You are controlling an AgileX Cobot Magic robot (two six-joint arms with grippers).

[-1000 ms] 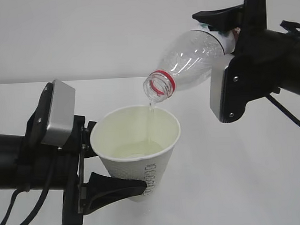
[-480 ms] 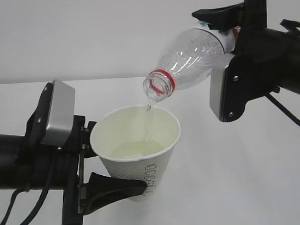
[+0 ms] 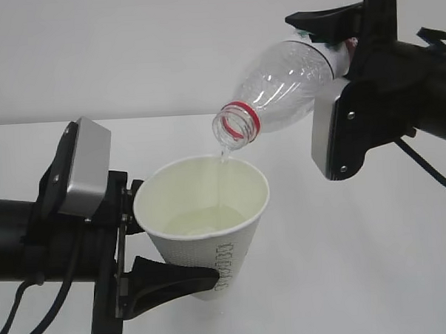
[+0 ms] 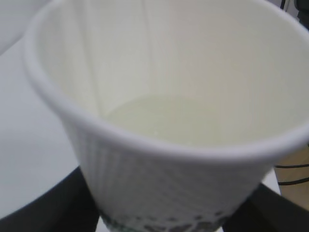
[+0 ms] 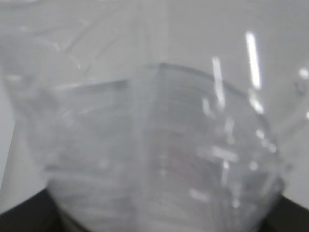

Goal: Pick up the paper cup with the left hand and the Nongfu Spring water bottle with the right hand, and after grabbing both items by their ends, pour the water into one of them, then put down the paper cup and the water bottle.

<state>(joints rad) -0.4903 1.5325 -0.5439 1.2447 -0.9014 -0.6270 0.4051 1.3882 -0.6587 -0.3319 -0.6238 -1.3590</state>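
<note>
My left gripper point(image 3: 175, 247) is shut on the lower part of the white paper cup point(image 3: 211, 245), which stands upright above the table. In the left wrist view the cup point(image 4: 159, 179) fills the frame, with water point(image 4: 188, 121) pooled inside and dark fingers point(image 4: 46, 208) at both lower corners. My right gripper point(image 3: 335, 53) is shut on the base end of the clear Nongfu Spring water bottle point(image 3: 282, 87). The bottle is tilted, and its red-ringed mouth points down-left just above the cup's rim. A thin stream of water point(image 3: 223, 161) falls into the cup. The bottle point(image 5: 159, 145) blurs across the right wrist view.
The white table point(image 3: 375, 264) stretches under both arms, with a plain pale wall point(image 3: 129, 53) behind. A black cable point(image 3: 430, 173) hangs below the right arm, and more cable point(image 3: 15, 316) loops under the left arm.
The cup and the bottle have stayed in place. The thin stream keeps running from the bottle mouth into the cup.
</note>
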